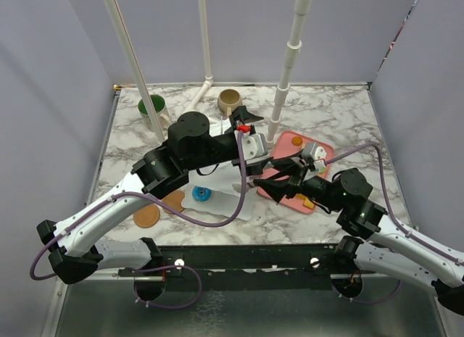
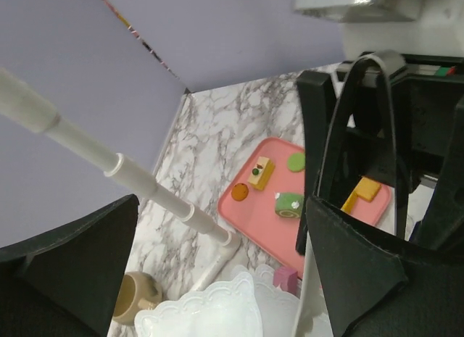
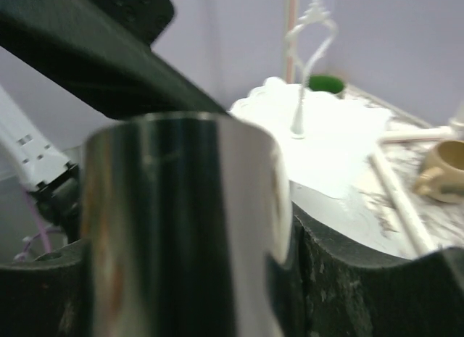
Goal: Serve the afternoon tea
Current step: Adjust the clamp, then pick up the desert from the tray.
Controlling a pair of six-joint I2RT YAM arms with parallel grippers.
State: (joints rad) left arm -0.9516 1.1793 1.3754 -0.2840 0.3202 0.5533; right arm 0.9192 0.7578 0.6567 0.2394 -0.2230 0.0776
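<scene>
The white tiered stand [image 1: 230, 201] stands at the table's middle, mostly under my left arm. Its wavy plates [image 2: 210, 311] and post show in the left wrist view, with a purple pastry [image 2: 285, 277] on a plate. A blue donut [image 1: 201, 196] lies on its lower plate. My left gripper [image 1: 243, 125] hovers above the stand, open and empty [image 2: 223, 235]. My right gripper [image 1: 279, 174] is over the pink tray's left edge, closing on the metal tongs [image 3: 181, 228]. The green-lined mug [image 1: 152, 105] and tan mug [image 1: 230, 100] stand at the back.
The pink tray [image 2: 254, 214] holds a yellow cake slice [image 2: 261, 172], an orange round [image 2: 240, 193], a green roll [image 2: 289, 205] and a green macaron [image 2: 296, 161]. Two brown rounds [image 1: 147, 216] lie left of the stand. White pipe posts [image 1: 286, 69] rise at the back.
</scene>
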